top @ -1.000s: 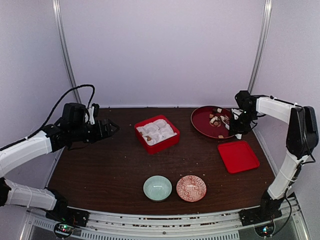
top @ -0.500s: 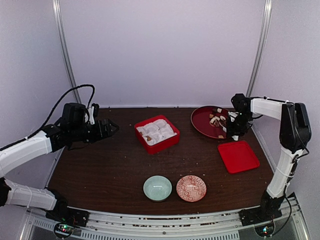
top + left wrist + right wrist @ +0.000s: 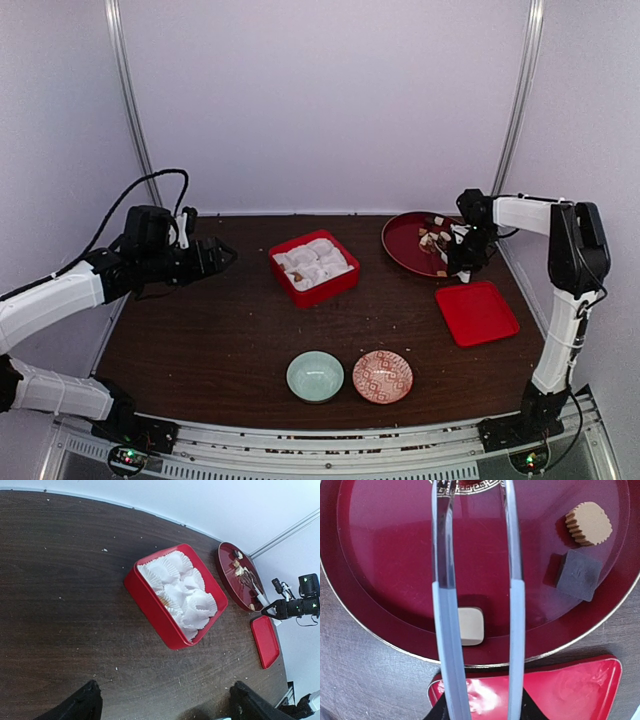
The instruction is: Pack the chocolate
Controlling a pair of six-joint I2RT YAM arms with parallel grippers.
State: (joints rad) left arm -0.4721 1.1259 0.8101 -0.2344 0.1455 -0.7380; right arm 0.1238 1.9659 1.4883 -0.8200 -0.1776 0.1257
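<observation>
Several chocolate pieces lie on the round dark red plate [image 3: 400, 245] at the back right. Up close I see a whitish piece [image 3: 471, 626], a tan scalloped one [image 3: 589, 523] and a dark cube [image 3: 578, 575]. My right gripper [image 3: 465, 250] hangs over the plate's near right rim, shut on the slim tongs [image 3: 516, 605]. The tongs' two arms reach out over the plate, apart, with the whitish piece low between them. The red box [image 3: 335, 285] of white paper cups stands mid-table. My left gripper [image 3: 215, 258] hovers open to the left of the box, holding nothing.
A flat red lid [image 3: 476, 312] lies in front of the plate, and just in front of my right gripper [image 3: 481, 715]. A pale green bowl [image 3: 315, 376] and a patterned pink bowl [image 3: 382, 376] stand side by side near the front edge. Crumbs dot the dark wooden table.
My right arm has swung a little left, bringing the tongs further over the plate, and the tongs' arms have drawn slightly closer. The left arm has not moved.
</observation>
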